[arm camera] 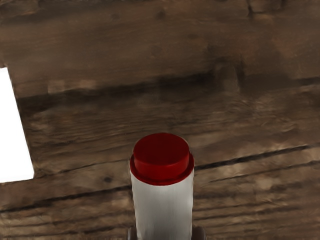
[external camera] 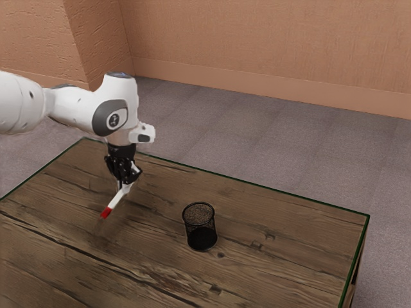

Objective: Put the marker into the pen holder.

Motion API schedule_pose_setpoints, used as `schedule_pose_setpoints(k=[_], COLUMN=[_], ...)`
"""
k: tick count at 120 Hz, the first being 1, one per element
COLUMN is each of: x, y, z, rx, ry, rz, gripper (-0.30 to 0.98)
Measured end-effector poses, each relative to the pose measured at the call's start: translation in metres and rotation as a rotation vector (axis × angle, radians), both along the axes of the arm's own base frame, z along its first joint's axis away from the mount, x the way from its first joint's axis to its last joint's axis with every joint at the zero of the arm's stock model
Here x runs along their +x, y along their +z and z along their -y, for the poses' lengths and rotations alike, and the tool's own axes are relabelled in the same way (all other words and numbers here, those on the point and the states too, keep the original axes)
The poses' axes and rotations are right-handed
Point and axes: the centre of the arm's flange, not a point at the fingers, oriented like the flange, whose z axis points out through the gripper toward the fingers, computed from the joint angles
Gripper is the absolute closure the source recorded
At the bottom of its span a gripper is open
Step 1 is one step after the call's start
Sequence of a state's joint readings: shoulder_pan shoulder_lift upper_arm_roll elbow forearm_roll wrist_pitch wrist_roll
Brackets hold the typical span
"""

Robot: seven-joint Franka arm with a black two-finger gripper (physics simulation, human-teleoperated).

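Marker [external camera: 115, 201] gripped, transfer to be made

At the exterior view's left, the marker is held aslant above the counter [external camera: 289, 256], red end lowest. It is pinched between the fingers [external camera: 123, 186], which are closed to its width. Farther right, the pen holder [external camera: 200, 228] is seen upright. The carry seems in hand; next, the marker should be brought over the rim, steepened, then lowered.

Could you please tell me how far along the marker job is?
Looks done: the marker is picked up, apparently clear of the table. In hand: the tool is closed on it, its red end slanting down. Left: carry it over to the pen holder, which stands upright apart from it, then lower it in and release.
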State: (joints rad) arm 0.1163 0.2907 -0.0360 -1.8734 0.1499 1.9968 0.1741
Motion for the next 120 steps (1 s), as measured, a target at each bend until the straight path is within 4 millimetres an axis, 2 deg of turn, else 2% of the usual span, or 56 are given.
schedule_pose_setpoints(k=[6, 14, 26, 36, 48, 56, 63, 67, 71, 82, 87, 108, 120], x=[-0.010, -0.016, -0.019, -0.036, -0.066, -0.082, -0.093, -0.099, -0.104, -0.095, -0.097, -0.112, -0.106], y=[0.042, 0.070, 0.087, 0.096, 0.093, 0.100, 0.103, 0.102, 0.102, 0.099, 0.097, 0.094, 0.066], z=[0.035, 0.078, 0.145, 0.194, 0.245, 0.278, 0.299, 0.303, 0.295, 0.236, 0.223, 0.231, 0.232], rx=[0.042, 0.066, 0.070, 0.061, 0.028, -0.003, -0.028, -0.036, -0.034, -0.001, 0.004, -0.016, -0.046], ry=[-0.092, -0.195, -0.342, -0.437, -0.503, -0.533, -0.541, -0.532, -0.506, -0.355, -0.311, -0.242, -0.198], rz=[0.101, 0.225, 0.387, 0.496, 0.576, 0.628, 0.660, 0.670, 0.677, 0.690, 0.692, 0.707, 0.663], gripper=[0.78, 0.79, 0.79, 0.79, 0.79, 0.79, 0.78, 0.78, 0.77, 0.76, 0.75, 0.73, 0.73])
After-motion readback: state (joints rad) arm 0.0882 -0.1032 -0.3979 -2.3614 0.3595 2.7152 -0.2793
